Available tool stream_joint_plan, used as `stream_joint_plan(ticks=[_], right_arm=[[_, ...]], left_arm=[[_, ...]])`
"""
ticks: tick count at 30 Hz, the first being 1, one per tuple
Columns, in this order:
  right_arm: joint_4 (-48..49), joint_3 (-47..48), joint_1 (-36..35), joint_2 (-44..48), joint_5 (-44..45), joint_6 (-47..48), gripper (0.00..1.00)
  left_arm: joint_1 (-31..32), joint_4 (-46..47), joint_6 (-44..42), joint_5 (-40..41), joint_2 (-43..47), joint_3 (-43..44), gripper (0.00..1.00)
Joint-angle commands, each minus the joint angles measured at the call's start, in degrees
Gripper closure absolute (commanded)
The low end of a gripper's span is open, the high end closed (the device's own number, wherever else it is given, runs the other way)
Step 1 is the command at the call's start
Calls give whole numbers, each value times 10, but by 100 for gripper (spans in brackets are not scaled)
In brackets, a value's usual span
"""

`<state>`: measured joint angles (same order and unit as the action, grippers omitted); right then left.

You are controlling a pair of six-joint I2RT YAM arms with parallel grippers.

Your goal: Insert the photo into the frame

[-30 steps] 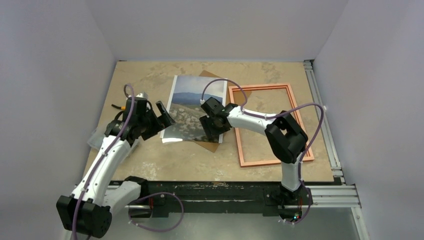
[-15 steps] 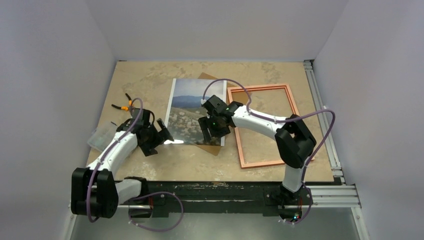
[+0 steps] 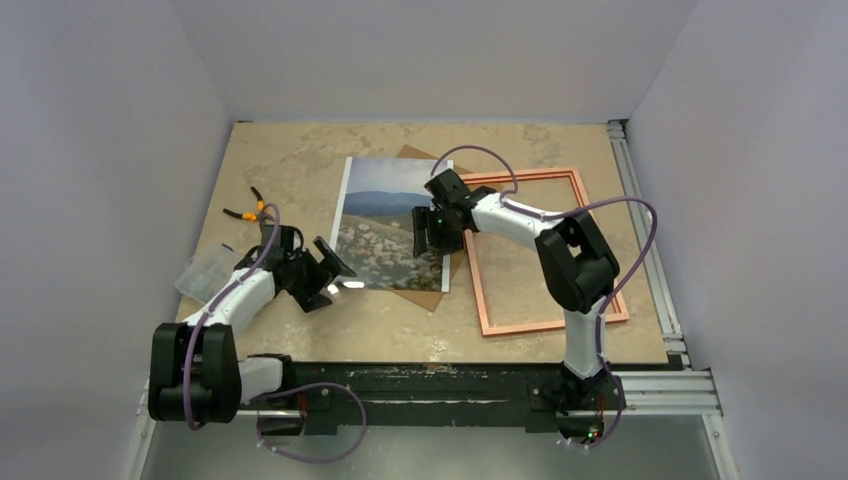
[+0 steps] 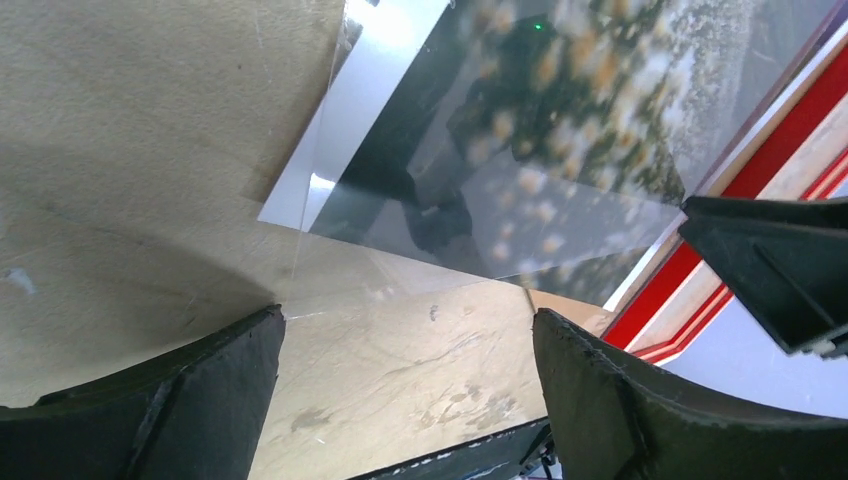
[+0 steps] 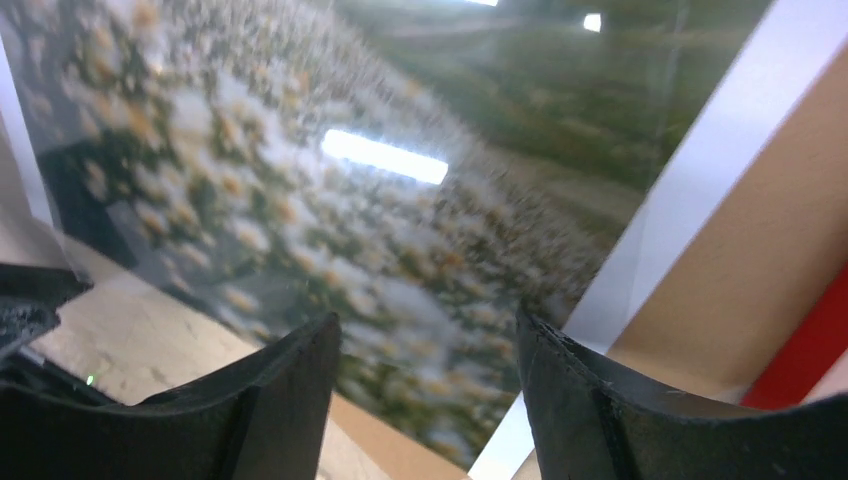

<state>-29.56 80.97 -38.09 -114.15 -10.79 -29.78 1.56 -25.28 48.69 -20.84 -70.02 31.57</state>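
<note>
Nothing was in place yet, as far as I could judge. The photo (image 3: 385, 215) lay face up in the middle of the table, partly over the brown board (image 3: 425, 297). The frame (image 3: 520, 176) lay just to its right with bare table showing through it. The photo had yet to be picked up, carried across and seated.

The left gripper (image 3: 332, 275) hung just off the photo's lower left corner, fingers spread wide and holding nothing. The right gripper (image 3: 428, 240) hovered over the photo's right edge, fingers apart, gripping nothing.

Against a second earlier, the left gripper had come down toward the table, by the photo's lower left corner. The right gripper had moved slightly up along the photo. The photo's lower edge lay flatter.
</note>
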Motion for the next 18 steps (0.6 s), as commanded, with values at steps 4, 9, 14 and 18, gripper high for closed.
stream_joint_plan(ticks=[4, 9, 14, 18], right_arm=[[8, -31, 4, -31, 14, -10, 37], [2, -45, 4, -35, 16, -12, 37], [4, -46, 4, -39, 14, -13, 37], [6, -48, 4, -42, 9, -12, 37]], left_arm=[[-3, 47, 14, 27, -11, -31, 9], [-2, 62, 16, 33, -9, -34, 12], [-2, 58, 14, 36, 32, -36, 15], [-2, 54, 14, 48, 114, -41, 17]])
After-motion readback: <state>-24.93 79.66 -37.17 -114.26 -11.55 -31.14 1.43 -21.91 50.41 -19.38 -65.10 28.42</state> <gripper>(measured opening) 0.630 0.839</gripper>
